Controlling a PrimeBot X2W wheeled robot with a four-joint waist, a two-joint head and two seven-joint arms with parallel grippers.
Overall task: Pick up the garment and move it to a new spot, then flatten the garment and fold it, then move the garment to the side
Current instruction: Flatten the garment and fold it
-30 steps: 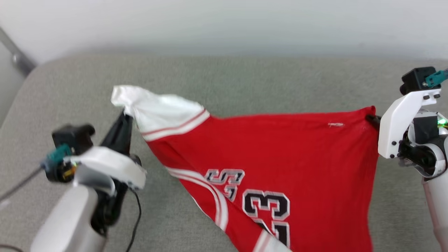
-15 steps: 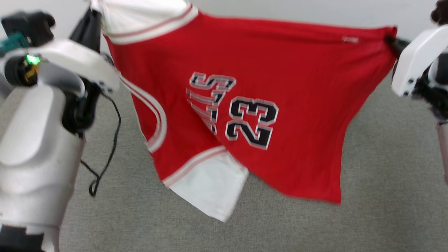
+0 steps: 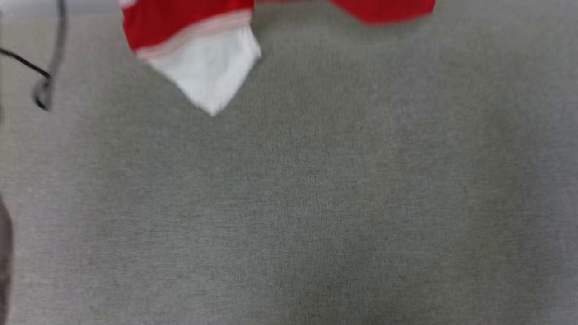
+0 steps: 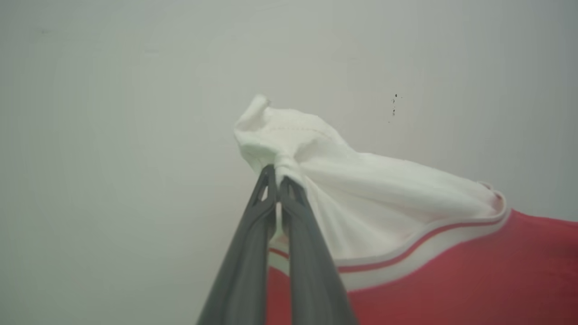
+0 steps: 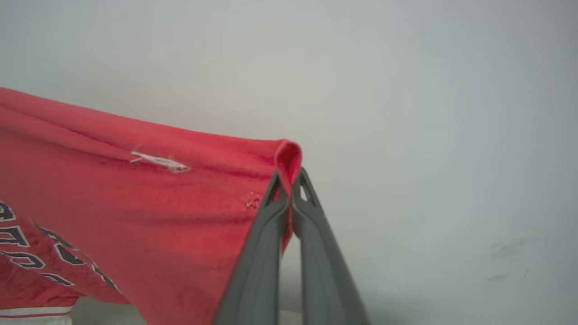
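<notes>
My left gripper (image 4: 276,175) is clenched on the bunched white sleeve of the garment (image 4: 451,275). My right gripper (image 5: 289,180) pinches a folded red corner. Behind the cloth in both wrist views stands a pale wall (image 4: 113,113). In the head view I note a black cable loop (image 3: 41,92) at left over the grey fabric surface (image 3: 316,203). That view is blurred and cuts the garment off at its top edge. The black-outlined lettering is unreadable. The garment hangs from both grips: red, white sleeves, striped trim.
</notes>
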